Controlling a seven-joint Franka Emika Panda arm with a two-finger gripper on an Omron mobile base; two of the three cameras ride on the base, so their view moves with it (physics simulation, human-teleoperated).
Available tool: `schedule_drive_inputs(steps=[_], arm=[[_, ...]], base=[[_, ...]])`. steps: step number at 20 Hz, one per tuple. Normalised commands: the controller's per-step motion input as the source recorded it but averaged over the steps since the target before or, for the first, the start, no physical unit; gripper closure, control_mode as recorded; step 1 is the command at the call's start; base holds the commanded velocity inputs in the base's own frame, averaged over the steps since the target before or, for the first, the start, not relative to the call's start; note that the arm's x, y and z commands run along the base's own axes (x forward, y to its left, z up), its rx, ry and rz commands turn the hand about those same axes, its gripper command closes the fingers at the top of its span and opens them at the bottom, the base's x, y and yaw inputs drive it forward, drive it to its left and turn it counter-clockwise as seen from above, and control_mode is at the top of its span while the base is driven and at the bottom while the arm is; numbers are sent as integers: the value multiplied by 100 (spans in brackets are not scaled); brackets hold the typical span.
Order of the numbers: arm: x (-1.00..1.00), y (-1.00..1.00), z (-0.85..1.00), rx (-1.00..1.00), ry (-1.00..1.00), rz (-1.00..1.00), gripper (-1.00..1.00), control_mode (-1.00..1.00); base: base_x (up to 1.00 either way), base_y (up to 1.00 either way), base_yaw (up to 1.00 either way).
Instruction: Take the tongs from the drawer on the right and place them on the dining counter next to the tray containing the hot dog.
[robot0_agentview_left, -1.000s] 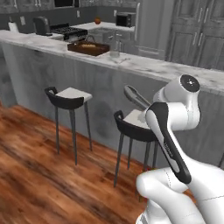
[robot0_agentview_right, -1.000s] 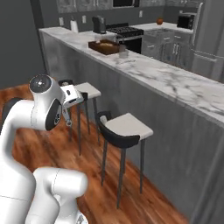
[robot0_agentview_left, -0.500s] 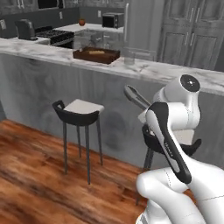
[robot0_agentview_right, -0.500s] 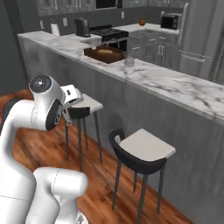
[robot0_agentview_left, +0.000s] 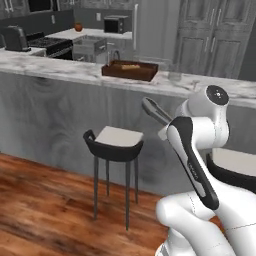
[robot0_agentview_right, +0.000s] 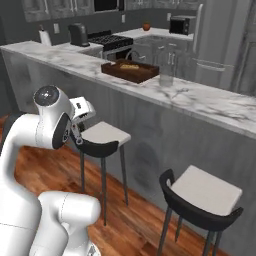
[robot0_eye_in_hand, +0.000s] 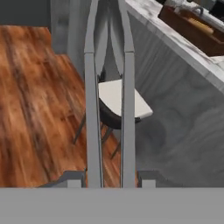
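Grey tongs (robot0_eye_in_hand: 107, 109) were clamped in the partly closed tool (robot0_eye_in_hand: 108, 179), carried short of the tray (robot0_agentview_left: 130, 70) on the table (robot0_agentview_right: 210, 100). Risk: the long arms could strike the table edge or a stool (robot0_agentview_left: 117, 142) on approach.

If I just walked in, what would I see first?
The big white robot arm holding grey tongs, which its gripper squeezes and points out over the wooden floor. Behind them runs the long marble dining counter, with a brown tray on top and black stools below.
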Motion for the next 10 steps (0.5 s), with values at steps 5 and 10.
schedule_drive_inputs(steps=[5,10], arm=[[0,0,0,0,0,0,100,100],[0,0,0,0,0,0,100,100]], base=[[65,100,-27],[52,100,-24]])
